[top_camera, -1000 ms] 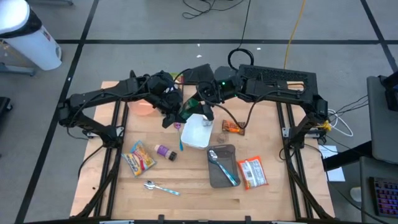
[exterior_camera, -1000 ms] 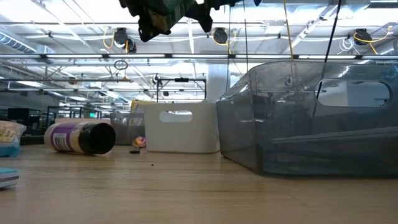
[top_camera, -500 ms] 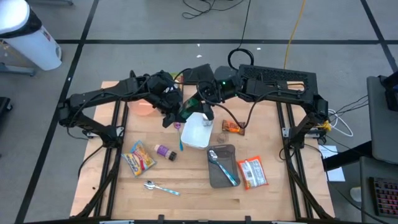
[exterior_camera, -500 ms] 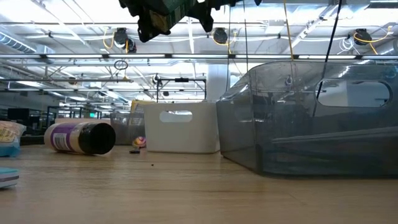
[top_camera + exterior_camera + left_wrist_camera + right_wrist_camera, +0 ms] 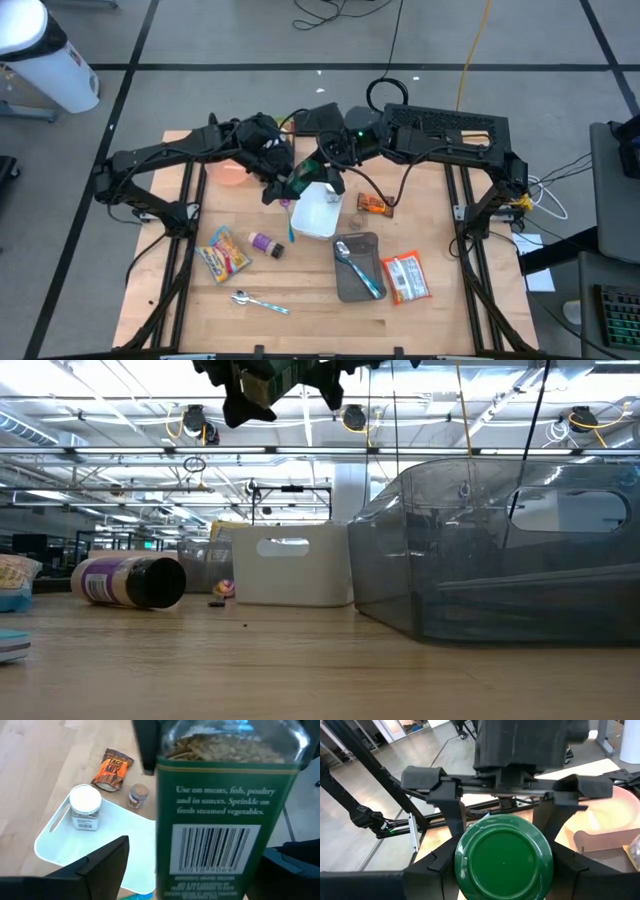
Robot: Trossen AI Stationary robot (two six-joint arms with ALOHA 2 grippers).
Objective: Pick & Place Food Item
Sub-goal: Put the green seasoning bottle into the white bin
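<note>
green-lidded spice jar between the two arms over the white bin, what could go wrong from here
1. The spice jar hangs high over the white bin mid-handover; the left tool stands spread wide beside it, so only the right tool may be holding it. A weak hold could drop it.
2. A falling jar might hit the small white-capped jar already inside the bin.

A large industrial lab hall is indicated: taped concrete floor (image 5: 200,40) across the frame's top, exposed ceiling trusses (image 5: 420,430) and cables (image 5: 395,30).
</note>
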